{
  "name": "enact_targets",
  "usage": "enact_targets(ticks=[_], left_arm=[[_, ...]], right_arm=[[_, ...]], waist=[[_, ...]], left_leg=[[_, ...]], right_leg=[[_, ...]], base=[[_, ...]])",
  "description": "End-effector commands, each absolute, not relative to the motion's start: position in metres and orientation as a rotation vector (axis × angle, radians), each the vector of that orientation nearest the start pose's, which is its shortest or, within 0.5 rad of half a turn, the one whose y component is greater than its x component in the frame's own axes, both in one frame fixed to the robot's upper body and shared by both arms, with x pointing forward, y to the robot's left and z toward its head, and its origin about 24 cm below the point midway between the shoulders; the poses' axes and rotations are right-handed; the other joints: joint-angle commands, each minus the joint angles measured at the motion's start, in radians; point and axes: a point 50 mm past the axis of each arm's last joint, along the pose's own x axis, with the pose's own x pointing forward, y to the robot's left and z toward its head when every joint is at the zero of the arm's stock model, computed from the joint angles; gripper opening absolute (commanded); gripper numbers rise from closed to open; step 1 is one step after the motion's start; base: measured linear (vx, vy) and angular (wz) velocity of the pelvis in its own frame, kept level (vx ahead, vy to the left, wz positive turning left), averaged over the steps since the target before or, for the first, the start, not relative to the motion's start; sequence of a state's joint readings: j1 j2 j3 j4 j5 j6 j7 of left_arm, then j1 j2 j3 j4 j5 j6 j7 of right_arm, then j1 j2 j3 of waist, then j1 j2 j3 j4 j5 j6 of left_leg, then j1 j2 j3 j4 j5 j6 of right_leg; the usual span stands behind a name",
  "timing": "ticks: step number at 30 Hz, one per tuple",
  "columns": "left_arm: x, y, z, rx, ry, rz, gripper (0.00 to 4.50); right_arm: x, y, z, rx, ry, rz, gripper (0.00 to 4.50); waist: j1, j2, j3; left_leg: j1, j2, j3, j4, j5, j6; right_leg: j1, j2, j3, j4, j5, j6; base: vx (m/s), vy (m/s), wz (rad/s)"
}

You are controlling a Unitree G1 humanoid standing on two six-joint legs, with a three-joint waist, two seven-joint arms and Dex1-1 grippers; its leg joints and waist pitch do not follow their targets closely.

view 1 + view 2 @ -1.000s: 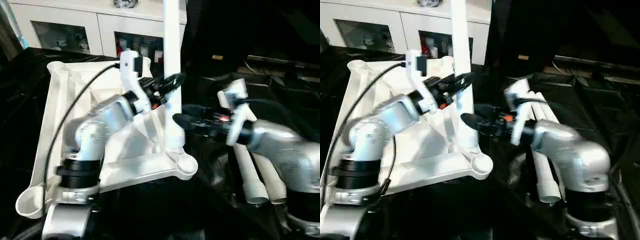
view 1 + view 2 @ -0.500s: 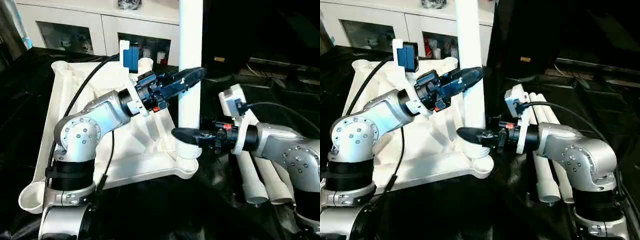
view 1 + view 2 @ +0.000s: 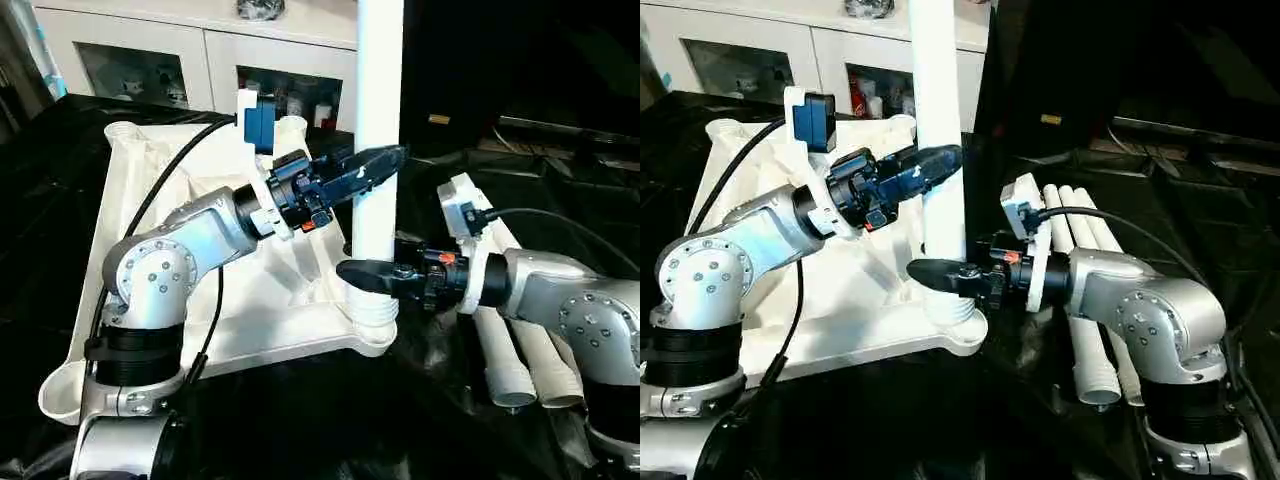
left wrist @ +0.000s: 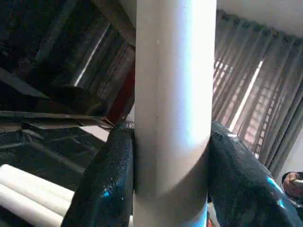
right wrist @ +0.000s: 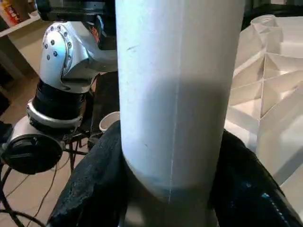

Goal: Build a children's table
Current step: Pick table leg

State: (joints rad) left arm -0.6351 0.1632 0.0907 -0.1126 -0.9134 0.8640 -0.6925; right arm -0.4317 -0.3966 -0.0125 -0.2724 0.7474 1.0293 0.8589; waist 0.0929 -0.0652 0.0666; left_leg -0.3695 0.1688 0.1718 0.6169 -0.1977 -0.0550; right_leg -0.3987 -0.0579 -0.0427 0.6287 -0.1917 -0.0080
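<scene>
White leg (image 3: 378, 120) upright in tabletop (image 3: 120, 220) corner socket, 3 legs (image 3: 1085, 300) lying beside

no readable text, labels or numbers

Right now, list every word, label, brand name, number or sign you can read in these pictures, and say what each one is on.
None: no text can be read.
Table top, upright leg and spare legs: plain white, unmarked.
Left gripper and right gripper, jaws shut on the upright leg: no legible marking.
Items behind the cabinet glass doors: too small and blurred to read.
</scene>
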Motion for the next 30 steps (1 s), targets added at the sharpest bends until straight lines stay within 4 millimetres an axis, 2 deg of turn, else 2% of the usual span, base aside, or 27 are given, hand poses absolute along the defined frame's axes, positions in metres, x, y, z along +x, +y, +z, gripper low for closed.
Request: enact_targets(ticks=[1,2,5,6,7,8,11,17,20,22,26,27,29,30], left_arm=[[0.291,0.077,0.205,-0.549,-0.04,-1.323,2.41],[0.295,0.076,0.205,-0.55,-0.042,-1.275,2.55],[0.302,0.075,0.204,-0.546,-0.042,-1.199,2.6],[0.307,0.074,0.201,-0.509,-0.028,-1.134,2.91],[0.309,0.074,0.2,-0.486,-0.02,-1.097,2.99],[0.309,0.074,0.2,-0.486,-0.02,-1.097,3.02],[0.32,0.069,0.198,-0.478,0.005,-0.923,3.02],[0.33,0.067,0.196,-0.464,0.025,-0.773,3.02],[0.333,0.066,0.197,-0.476,0.022,-0.718,3.02],[0.334,0.065,0.197,-0.482,0.02,-0.708,2.74],[0.334,0.062,0.201,-0.488,0.004,-0.673,2.54],[0.334,0.062,0.201,-0.49,0.0,-0.674,2.28],[0.333,0.061,0.203,-0.497,-0.013,-0.693,2.22],[0.333,0.06,0.204,-0.499,-0.019,-0.702,2.08]], right_arm=[[0.269,-0.124,0.15,0.283,0.307,1.196,1.98],[0.27,-0.122,0.15,0.277,0.3,1.18,1.98],[0.274,-0.118,0.149,0.257,0.284,1.14,1.97],[0.278,-0.115,0.148,0.241,0.269,1.098,1.97],[0.28,-0.114,0.147,0.234,0.263,1.078,1.97],[0.28,-0.114,0.147,0.234,0.263,1.078,1.97],[0.288,-0.107,0.144,0.173,0.234,0.993,1.97],[0.293,-0.102,0.143,0.129,0.216,0.923,1.96],[0.295,-0.097,0.142,0.123,0.208,0.901,1.96],[0.296,-0.096,0.143,0.122,0.205,0.897,1.95],[0.3,-0.091,0.143,0.082,0.173,0.847,1.95],[0.3,-0.091,0.143,0.072,0.173,0.839,1.95],[0.301,-0.09,0.143,0.091,0.177,0.84,1.95],[0.301,-0.09,0.143,0.108,0.179,0.844,2.3]], waist=[[0.001,0.007,-0.069],[0.002,0.006,-0.07],[0.001,0.006,-0.069],[-0.001,0.007,-0.069],[-0.001,0.006,-0.069],[-0.001,0.006,-0.071],[-0.002,0.003,-0.071],[-0.003,0.002,-0.072],[-0.003,0.002,-0.072],[-0.004,0.002,-0.071],[-0.004,0.003,-0.071],[-0.005,0.002,-0.071],[-0.005,0.0,-0.07],[-0.004,0.003,-0.07]], left_leg=[[0.01,0.054,-0.017,-0.076,-0.098,-0.028],[0.01,0.053,-0.017,-0.075,-0.104,-0.031],[0.011,0.054,-0.017,-0.076,-0.111,-0.04],[0.009,0.055,-0.019,-0.079,-0.114,-0.044],[0.01,0.054,-0.019,-0.078,-0.118,-0.047],[0.01,0.055,-0.019,-0.078,-0.115,-0.048],[0.008,0.055,-0.019,-0.077,-0.103,-0.051],[0.005,0.053,-0.018,-0.074,-0.079,-0.036],[0.005,0.052,-0.018,-0.074,-0.083,-0.03],[0.006,0.053,-0.019,-0.074,-0.092,-0.03],[0.007,0.054,-0.019,-0.075,-0.096,-0.034],[0.006,0.053,-0.018,-0.075,-0.097,-0.035],[0.006,0.052,-0.018,-0.075,-0.101,-0.034],[0.007,0.053,-0.019,-0.076,-0.106,-0.032]], right_leg=[[0.05,-0.08,0.047,-0.077,-0.198,-0.17],[0.052,-0.08,0.047,-0.077,-0.202,-0.169],[0.052,-0.08,0.048,-0.08,-0.21,-0.162],[0.051,-0.081,0.048,-0.08,-0.219,-0.153],[0.051,-0.08,0.047,-0.08,-0.225,-0.149],[0.052,-0.081,0.047,-0.079,-0.221,-0.146],[0.054,-0.082,0.048,-0.076,-0.19,-0.145],[0.056,-0.077,0.048,-0.073,-0.136,-0.15],[0.057,-0.079,0.047,-0.074,-0.144,-0.149],[0.055,-0.079,0.047,-0.075,-0.158,-0.148],[0.053,-0.08,0.047,-0.076,-0.158,-0.148],[0.053,-0.079,0.047,-0.076,-0.158,-0.146],[0.054,-0.078,0.048,-0.077,-0.162,-0.143],[0.053,-0.079,0.047,-0.076,-0.168,-0.139]], base=[[0.0,0.0,0.0],[0.0,0.0,0.0],[0.0,0.0,0.0],[0.0,0.0,0.0],[0.0,0.0,0.0],[0.0,0.0,0.0],[0.0,0.0,0.0],[0.0,0.0,0.0],[0.0,0.0,0.0],[0.0,0.0,0.0],[0.0,0.0,0.0],[0.0,0.0,0.0],[0.0,0.0,0.0],[0.0,0.0,0.0]])
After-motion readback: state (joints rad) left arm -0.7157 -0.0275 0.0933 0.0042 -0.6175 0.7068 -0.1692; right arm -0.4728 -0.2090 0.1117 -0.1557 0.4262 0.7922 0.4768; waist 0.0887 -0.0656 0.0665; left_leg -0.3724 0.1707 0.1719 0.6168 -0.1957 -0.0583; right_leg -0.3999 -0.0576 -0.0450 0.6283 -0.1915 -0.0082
